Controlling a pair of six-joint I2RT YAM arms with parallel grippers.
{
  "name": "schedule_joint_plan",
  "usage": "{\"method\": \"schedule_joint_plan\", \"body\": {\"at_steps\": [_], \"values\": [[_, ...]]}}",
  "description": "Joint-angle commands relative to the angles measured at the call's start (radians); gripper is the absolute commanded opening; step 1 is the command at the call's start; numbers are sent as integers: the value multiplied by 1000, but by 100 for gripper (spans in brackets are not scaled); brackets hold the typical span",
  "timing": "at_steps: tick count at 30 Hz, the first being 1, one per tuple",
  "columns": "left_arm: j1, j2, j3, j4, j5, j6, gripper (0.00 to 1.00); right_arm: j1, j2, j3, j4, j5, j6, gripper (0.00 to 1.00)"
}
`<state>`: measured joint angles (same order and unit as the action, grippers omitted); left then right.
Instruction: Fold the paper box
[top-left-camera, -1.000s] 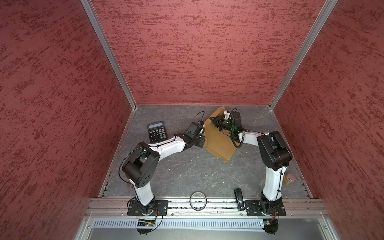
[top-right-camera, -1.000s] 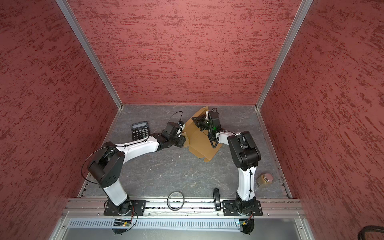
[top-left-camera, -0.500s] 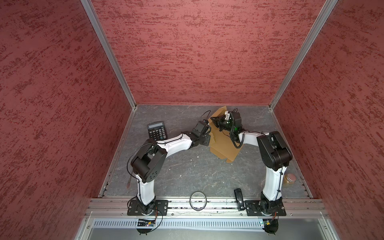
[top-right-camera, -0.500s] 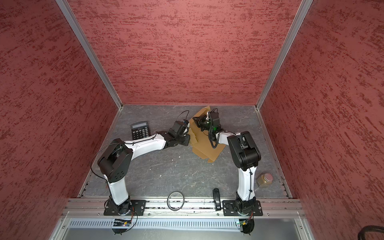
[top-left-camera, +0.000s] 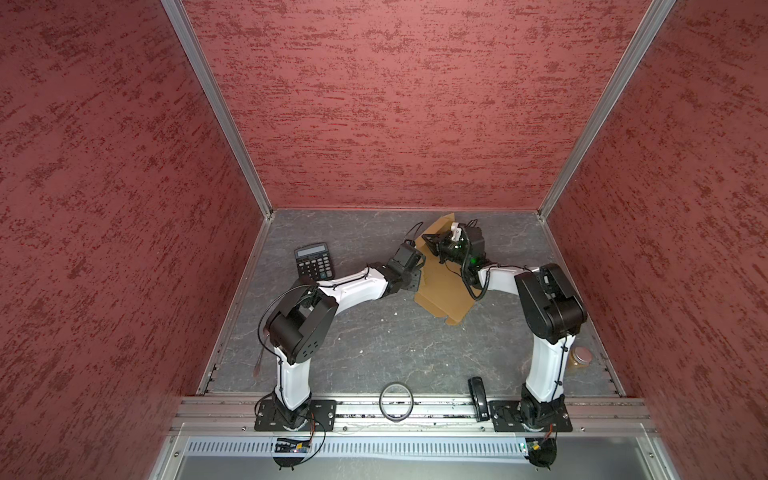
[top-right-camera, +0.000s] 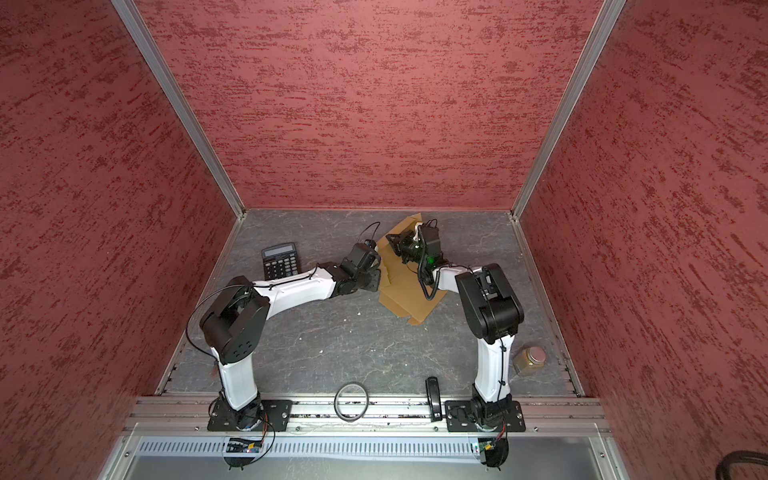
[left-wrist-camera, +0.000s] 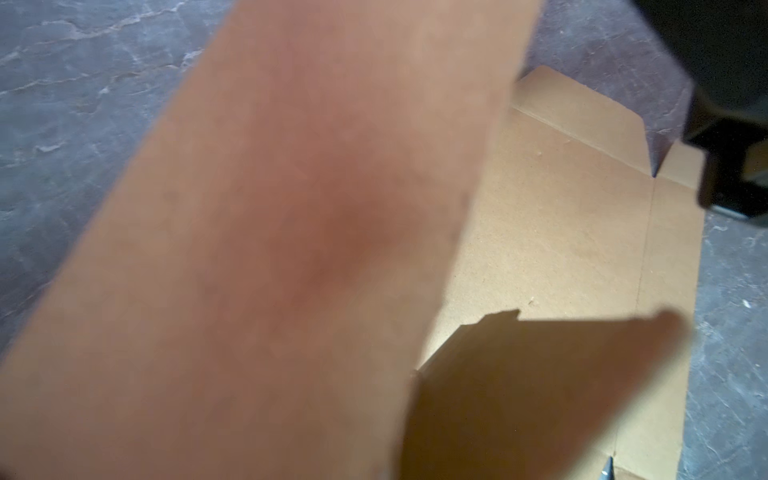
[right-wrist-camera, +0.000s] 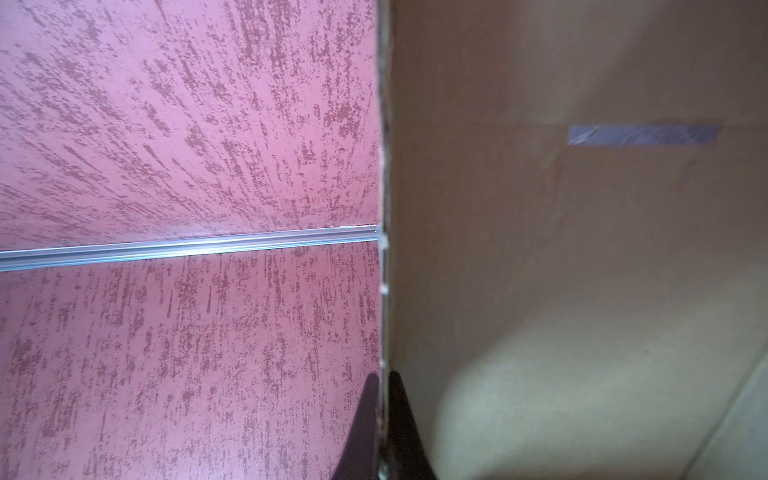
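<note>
The paper box (top-left-camera: 446, 291) (top-right-camera: 409, 293) is a tan cardboard sheet lying at the back of the grey floor, its far flap raised. My right gripper (right-wrist-camera: 384, 384) is shut on that upright flap's edge (right-wrist-camera: 582, 249); in both top views it sits at the sheet's far end (top-left-camera: 431, 242) (top-right-camera: 394, 241). My left gripper (top-left-camera: 419, 266) (top-right-camera: 377, 269) is against the sheet's left edge. In the left wrist view a blurred raised flap (left-wrist-camera: 291, 249) hides its jaws, and the flat panel (left-wrist-camera: 561, 232) lies beyond.
A black calculator (top-left-camera: 314, 261) (top-right-camera: 280, 261) lies behind the left arm's forearm. A small jar (top-left-camera: 580, 358) (top-right-camera: 530, 360) stands at the right front. A black ring (top-left-camera: 396, 402) and a black bar-shaped thing (top-left-camera: 478, 398) rest on the front rail. Red walls enclose three sides.
The left arm has reached further right, up to the sheet's left edge, and that side of the cardboard has been pushed in and lifted. The right gripper holds its place.
</note>
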<state>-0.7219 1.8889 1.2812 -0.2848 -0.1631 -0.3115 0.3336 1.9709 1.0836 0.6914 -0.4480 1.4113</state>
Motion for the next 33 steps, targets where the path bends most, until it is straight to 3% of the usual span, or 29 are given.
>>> {"method": "schedule_joint_plan", "body": {"at_steps": [1, 19, 33], "values": [[1, 22, 12, -1, -73, -16, 44, 21, -33, -38, 72, -16, 32, 2], [-30, 79, 35, -55, -293, -82, 45, 22, -69, -168, 183, -14, 53, 2], [-44, 125, 85, -83, -439, -91, 28, 32, -81, -161, 162, 8, 61, 3]]}}
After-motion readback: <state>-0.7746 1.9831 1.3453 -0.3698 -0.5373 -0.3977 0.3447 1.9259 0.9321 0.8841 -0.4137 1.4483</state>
